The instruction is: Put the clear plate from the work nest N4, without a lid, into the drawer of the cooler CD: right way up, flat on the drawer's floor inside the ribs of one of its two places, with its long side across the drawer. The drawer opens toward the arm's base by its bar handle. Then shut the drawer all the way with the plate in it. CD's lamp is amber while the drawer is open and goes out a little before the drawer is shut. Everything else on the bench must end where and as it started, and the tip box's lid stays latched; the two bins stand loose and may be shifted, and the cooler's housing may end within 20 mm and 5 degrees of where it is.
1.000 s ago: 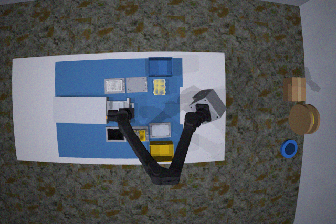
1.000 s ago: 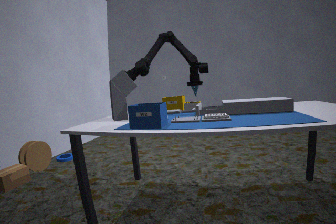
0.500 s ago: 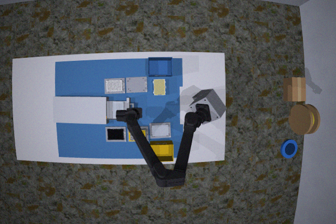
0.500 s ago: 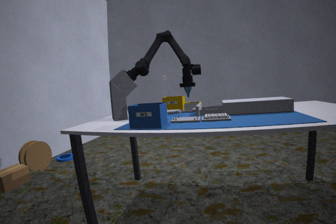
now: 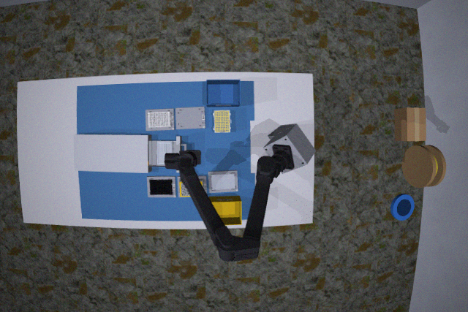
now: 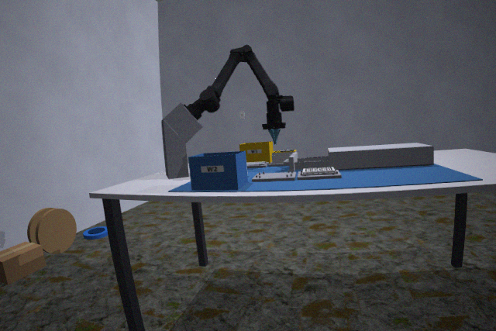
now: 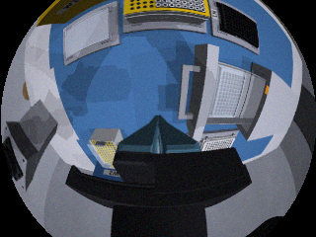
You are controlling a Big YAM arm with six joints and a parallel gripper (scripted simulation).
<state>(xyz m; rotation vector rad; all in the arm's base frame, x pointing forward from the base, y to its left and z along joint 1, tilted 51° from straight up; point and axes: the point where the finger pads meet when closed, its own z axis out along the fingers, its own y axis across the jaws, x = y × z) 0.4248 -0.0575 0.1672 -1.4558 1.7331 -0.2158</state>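
The cooler CD (image 5: 111,153) is a long white box on the bench. Its drawer (image 5: 156,150) stands open toward the arm's base, with the bar handle (image 7: 192,93) at its front. The clear plate (image 7: 232,91) lies flat in the drawer, right way up, with its long side across the drawer. A small amber lamp (image 7: 268,90) glows at the cooler's edge. My gripper (image 6: 274,135) is shut on nothing. It points down, well above the mat, just on the base side of the handle. Its closed fingertips show in the wrist view (image 7: 158,133).
A blue bin W2 (image 6: 217,170) and a yellow bin W1 (image 6: 256,152) stand on the blue mat. An empty grey nest (image 5: 190,118), a welled plate (image 5: 159,118), a yellow tip box (image 5: 221,120), a black plate (image 5: 161,186) and a white lidded plate (image 5: 223,181) flank the drawer.
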